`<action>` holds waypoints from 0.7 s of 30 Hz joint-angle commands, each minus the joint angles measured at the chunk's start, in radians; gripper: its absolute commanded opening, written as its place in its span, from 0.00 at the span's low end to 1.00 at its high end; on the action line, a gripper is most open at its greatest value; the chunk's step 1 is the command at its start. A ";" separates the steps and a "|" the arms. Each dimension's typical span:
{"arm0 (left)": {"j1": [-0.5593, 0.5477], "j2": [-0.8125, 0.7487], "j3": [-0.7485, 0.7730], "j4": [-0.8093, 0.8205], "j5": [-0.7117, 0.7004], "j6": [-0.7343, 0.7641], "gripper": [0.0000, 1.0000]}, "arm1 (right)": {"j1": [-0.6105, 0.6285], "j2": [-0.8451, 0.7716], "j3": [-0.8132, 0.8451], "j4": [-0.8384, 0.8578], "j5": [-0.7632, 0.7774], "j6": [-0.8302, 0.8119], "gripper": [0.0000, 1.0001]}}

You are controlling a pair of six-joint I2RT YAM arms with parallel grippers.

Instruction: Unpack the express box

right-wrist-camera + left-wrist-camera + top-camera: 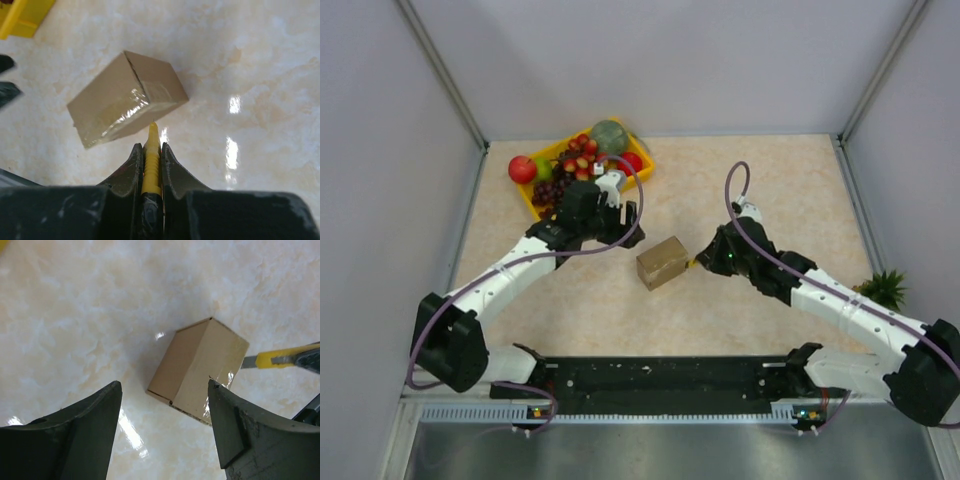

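1. Presently the express box (662, 262) is sitting closed near the middle of the table (770, 180), turned askew to its edges; clear tape (127, 104) is running over the seam and down one side.
2. Right at that taped edge, the blade tip of a yellow knife (151, 132) is pointing into the box; whether it is touching the tape yet, I cannot tell.
3. Gripping that knife, the right tool (150, 146) is pinching narrow on the yellow handle, blade forward.
4. Hovering on the box's other side, the left tool (164, 384) is standing wide and holding nothing.
5. Slitting the tape is, by my judgement, the step in hand; the blade is wanting a shallow run along the seam rather than a stab; so light a box is likely to slide under any push, so the left tool is probably needing to steady it first.
6. Farther off, the yellow fruit tray (535, 205) is lying at the far left, well apart.
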 commanded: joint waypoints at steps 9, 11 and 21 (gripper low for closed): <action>0.083 0.162 0.058 -0.086 0.098 -0.162 0.70 | 0.004 0.092 0.173 0.079 0.028 0.012 0.00; 0.083 0.185 0.061 -0.089 0.147 -0.156 0.68 | 0.006 0.107 0.178 0.079 0.024 0.018 0.00; 0.088 0.191 0.021 -0.112 0.120 -0.174 0.62 | 0.006 -0.003 0.216 -0.017 0.085 -0.011 0.00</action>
